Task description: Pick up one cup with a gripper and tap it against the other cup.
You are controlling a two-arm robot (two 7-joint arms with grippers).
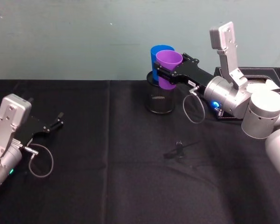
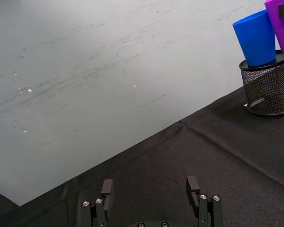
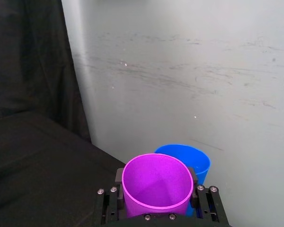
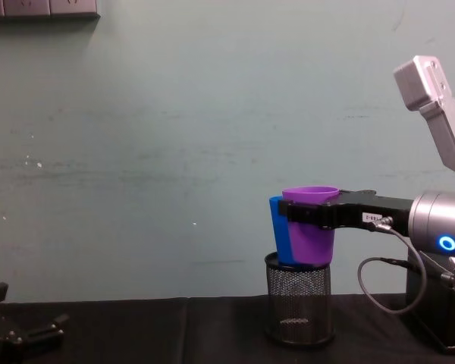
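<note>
Beside blue cup — purple cup upright in right gripper, mouth up.

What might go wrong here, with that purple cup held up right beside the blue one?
The blue cup stands on top of the black mesh pen holder; a hard tap might knock it off or tip the holder. The right tool pinches the purple cup by its smooth sides, so a knock might twist it loose. The left tool idles open, far left.
</note>
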